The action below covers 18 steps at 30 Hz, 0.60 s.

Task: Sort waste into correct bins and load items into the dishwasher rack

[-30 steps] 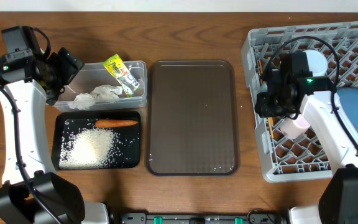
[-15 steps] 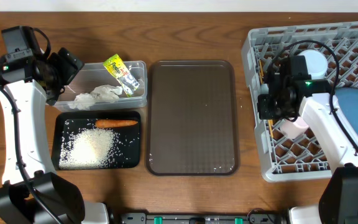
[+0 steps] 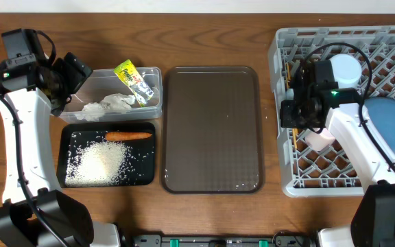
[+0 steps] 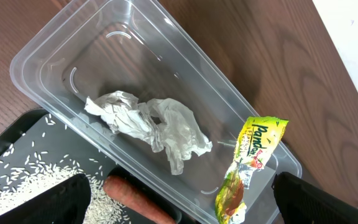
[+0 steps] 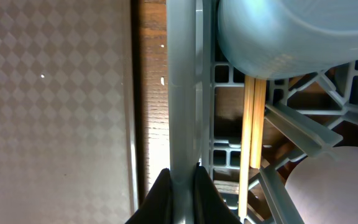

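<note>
My right gripper (image 5: 181,177) is shut on the left wall (image 5: 182,74) of the grey dishwasher rack (image 3: 389,48). The rack holds wooden chopsticks (image 5: 252,137), a pink cup (image 3: 319,139), a white bowl (image 3: 345,68) and a blue plate (image 3: 389,120). My left gripper (image 4: 185,205) is open and empty above the clear tub (image 4: 36,56), which holds crumpled white paper (image 4: 148,121) and the yellow-green wrapper (image 4: 247,162). The black tray (image 3: 67,137) holds the carrot (image 3: 129,136) and rice (image 3: 98,163).
The large brown serving tray (image 3: 211,130) lies between the bins and the rack, close to the rack's left wall. A strip of bare wooden table (image 5: 154,93) shows between tray and rack.
The rack has slid a little to the left, towards the brown tray, with my right gripper shut on its wall. The left arm has not moved.
</note>
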Available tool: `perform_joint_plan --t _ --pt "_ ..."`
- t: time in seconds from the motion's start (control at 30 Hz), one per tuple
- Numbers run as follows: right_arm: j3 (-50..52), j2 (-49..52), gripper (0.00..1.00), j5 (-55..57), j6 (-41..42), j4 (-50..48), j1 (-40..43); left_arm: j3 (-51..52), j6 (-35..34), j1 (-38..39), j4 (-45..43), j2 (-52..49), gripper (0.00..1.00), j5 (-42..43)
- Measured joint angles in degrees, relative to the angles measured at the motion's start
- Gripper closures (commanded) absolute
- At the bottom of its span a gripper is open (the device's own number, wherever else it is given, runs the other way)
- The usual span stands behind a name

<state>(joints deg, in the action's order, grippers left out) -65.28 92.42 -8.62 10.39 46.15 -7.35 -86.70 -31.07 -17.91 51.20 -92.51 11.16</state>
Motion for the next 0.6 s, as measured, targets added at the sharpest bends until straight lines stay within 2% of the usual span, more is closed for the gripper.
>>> perform_joint_plan --t 0.13,0.17,0.33,0.47,0.6 --pt "0.04 0.00 0.97 0.70 0.98 -0.22 -1.05 0.00 0.00 0.00 0.00 0.00 0.04 0.02" --pt "0.04 0.00 0.94 0.70 1.14 -0.22 -1.14 0.00 0.00 0.00 0.00 0.00 0.04 0.02" --pt "0.09 0.00 0.59 -0.09 2.08 0.02 -1.36 0.00 0.00 0.00 -0.02 0.00 0.04 0.00" --pt "0.07 0.00 0.48 -1.68 2.40 -0.13 -1.84 0.00 0.00 0.00 0.00 0.02 0.04 0.00" --pt "-2.03 0.00 0.41 -1.95 1.51 3.04 -1.88 0.00 0.00 0.00 0.00 0.04 0.04 0.02"
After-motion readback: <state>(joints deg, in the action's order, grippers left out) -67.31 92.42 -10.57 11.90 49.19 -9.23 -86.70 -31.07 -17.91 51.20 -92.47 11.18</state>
